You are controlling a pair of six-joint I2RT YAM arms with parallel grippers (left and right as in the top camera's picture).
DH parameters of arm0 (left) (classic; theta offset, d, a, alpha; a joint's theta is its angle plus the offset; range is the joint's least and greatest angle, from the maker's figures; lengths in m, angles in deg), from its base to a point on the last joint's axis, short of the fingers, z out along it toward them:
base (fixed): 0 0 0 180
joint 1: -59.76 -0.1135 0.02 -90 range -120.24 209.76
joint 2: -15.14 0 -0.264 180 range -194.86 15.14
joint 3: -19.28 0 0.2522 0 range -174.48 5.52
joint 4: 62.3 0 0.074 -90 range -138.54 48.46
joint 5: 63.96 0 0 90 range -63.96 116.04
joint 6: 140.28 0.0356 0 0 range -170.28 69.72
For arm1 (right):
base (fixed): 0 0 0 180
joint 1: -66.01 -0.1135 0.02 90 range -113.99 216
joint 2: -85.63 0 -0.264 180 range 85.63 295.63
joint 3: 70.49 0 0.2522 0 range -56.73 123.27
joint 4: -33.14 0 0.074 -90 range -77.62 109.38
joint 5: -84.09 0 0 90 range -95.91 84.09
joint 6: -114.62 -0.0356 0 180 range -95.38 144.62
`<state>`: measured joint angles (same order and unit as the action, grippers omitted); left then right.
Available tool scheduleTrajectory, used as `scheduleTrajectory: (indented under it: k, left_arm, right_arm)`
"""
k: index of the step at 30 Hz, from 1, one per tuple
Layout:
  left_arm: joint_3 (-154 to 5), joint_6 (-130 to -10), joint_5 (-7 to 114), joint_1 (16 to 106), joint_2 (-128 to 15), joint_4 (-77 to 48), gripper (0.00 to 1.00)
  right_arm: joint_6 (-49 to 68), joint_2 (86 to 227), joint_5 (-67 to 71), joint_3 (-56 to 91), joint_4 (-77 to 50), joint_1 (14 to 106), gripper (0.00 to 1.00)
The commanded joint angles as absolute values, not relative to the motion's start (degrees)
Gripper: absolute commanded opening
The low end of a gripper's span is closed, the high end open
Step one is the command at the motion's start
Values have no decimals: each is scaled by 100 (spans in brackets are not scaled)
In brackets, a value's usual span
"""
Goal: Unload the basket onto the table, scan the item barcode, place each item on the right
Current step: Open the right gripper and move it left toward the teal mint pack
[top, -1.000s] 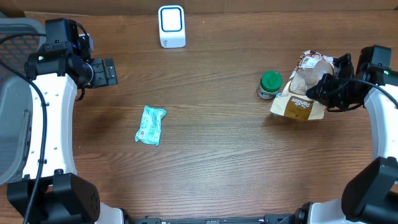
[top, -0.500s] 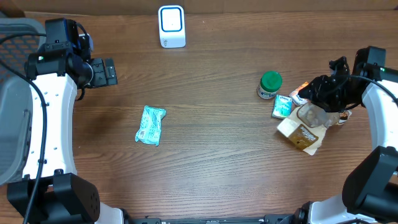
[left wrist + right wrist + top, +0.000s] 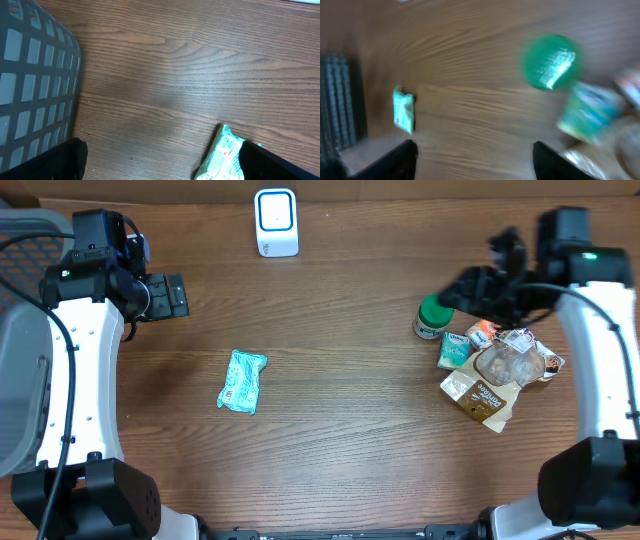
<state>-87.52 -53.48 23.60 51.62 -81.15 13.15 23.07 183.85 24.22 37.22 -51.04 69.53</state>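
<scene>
While my right gripper (image 3: 474, 161) hangs empty, jaws apart, near the green-lidded jar (image 3: 435, 313) and the left gripper (image 3: 175, 295) sits wide open, I judge pickup comes next: grasp the lone teal packet, then face the scanner (image 3: 276, 222).

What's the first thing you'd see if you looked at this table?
Probably the messy heap of snack packets on the right side of the table, with a green-lidded jar right beside it. Then a lone teal packet lying left of the middle, and a white scanner standing at the far edge.
</scene>
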Motion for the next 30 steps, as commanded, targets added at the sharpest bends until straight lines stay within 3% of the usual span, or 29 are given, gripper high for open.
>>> scheduleTrajectory:
  k: [1,6,12,17,20,30]
  left_arm:
    - [-8747,-5387,2308,5182,-8122,1313,100]
    - [-8747,-5387,2308,5182,-8122,1313,100]
    - [-8747,-5387,2308,5182,-8122,1313,100]
    - [-8747,-5387,2308,5182,-8122,1313,100]
    - [-8747,-5387,2308,5182,-8122,1313,100]
    - [-8747,-5387,2308,5182,-8122,1313,100]
  right_arm:
    - [2157,18367,2781,3814,-4749,6210,91]
    - [1285,18472,2650,3604,-3731,5008,100]
    - [227,19016,2079,3243,-2610,3898,99]
    - [-116,19613,1747,3234,-2009,3299,70]
    - [-143,20004,1743,3234,-1504,2969,61]
    - [-1225,20948,1198,3234,-651,2355,48]
